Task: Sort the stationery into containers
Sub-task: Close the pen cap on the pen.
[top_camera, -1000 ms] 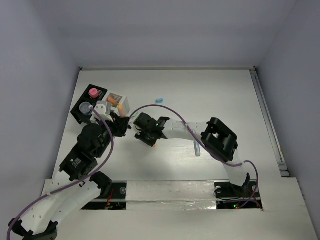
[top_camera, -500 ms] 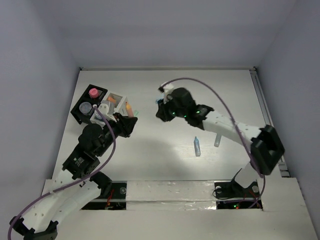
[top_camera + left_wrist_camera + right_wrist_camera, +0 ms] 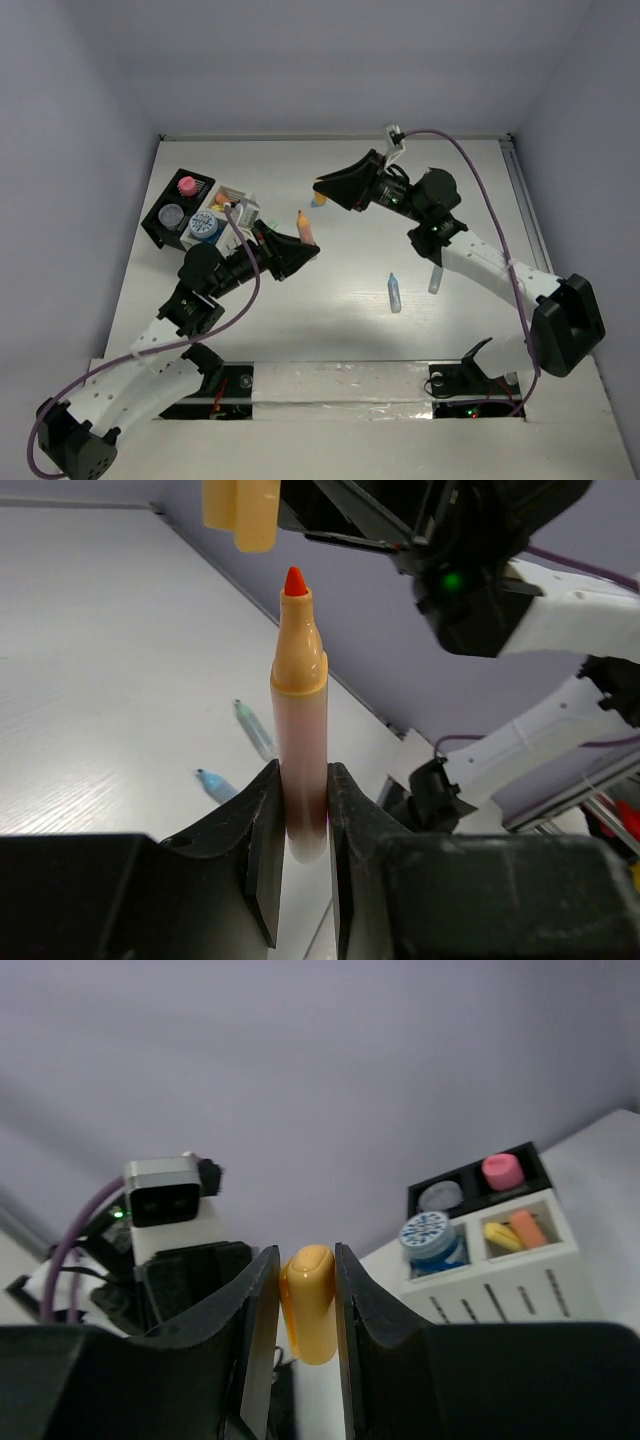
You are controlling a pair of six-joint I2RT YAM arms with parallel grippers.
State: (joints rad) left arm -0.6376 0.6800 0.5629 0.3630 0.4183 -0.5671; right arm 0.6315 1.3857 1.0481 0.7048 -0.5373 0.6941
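My left gripper (image 3: 302,776) is shut on the lower barrel of an uncapped orange marker (image 3: 299,710), which stands upright with its red tip showing. From above, that marker (image 3: 303,229) sticks up from the left gripper (image 3: 296,250) near the table's middle left. My right gripper (image 3: 307,1256) is shut on the marker's orange cap (image 3: 308,1305), held just above the tip as the cap (image 3: 240,510) shows in the left wrist view. The right gripper (image 3: 326,189) hovers a little beyond the marker. The black tray (image 3: 155,228) and white box (image 3: 247,207) sit at the far left.
A blue stick (image 3: 395,292) and a pale grey-green stick (image 3: 435,279) lie loose right of centre. The tray holds a pink piece (image 3: 186,185) and a grey-lidded tub (image 3: 172,214). A blue-lidded tub (image 3: 203,227) and yellow and orange sticks (image 3: 515,1230) sit in the white box.
The right gripper picked the cap up off the table and swung up and back, carrying it. The left gripper turned rightward and lifted the marker.
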